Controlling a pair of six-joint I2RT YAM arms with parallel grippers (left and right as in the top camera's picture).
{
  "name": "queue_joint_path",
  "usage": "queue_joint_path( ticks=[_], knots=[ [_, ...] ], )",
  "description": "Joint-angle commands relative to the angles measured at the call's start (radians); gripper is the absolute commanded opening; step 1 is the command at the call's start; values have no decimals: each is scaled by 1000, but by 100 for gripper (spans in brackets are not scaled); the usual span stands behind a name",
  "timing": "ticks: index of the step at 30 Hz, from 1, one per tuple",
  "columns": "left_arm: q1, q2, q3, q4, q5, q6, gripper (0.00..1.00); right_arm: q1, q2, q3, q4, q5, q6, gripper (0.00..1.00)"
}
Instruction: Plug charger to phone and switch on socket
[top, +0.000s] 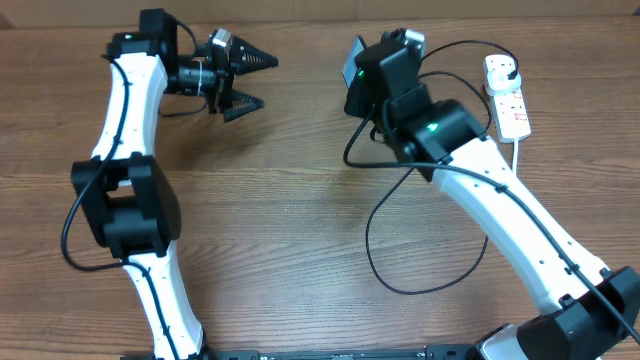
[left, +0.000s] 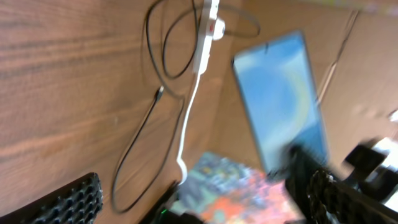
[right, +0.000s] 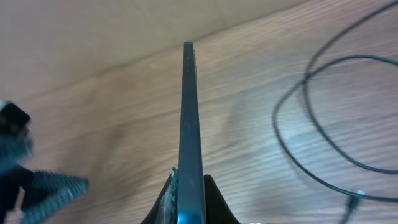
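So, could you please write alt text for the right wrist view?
The right gripper clamps the phone upright, seen edge-on up the middle of the frame, above the wooden table. The charger cable loops loose on the table at right, its small connector unplugged.

A slim blue-teal-screened phone (left: 280, 99) is showing blurred right of centre; a white rectangular power strip (left: 208, 28) and thin black cable (left: 152, 106) are lying upper centre on the brown wooden counter (left: 62, 93).
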Motion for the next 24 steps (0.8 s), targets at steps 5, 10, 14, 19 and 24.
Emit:
queue_joint_path(
  ticks=[5, 10, 14, 19, 24],
  knots=[
    [-16, -324, 19, -311, -78, 528, 100, -148, -13, 81, 44, -425, 108, 4],
    [9, -489, 19, -397, -126, 586, 100, -292, -13, 81, 126, -747, 220, 4],
    [58, -566, 19, -401, -252, 461, 100, -369, -13, 81, 150, -890, 263, 4],
    [154, -620, -27, -415, -453, 299, 100, -418, -13, 81, 141, -979, 262, 4],
    [166, -626, -198, -270, -365, 215, 100, -417, -13, 80, 152, -985, 305, 4]
  ],
)
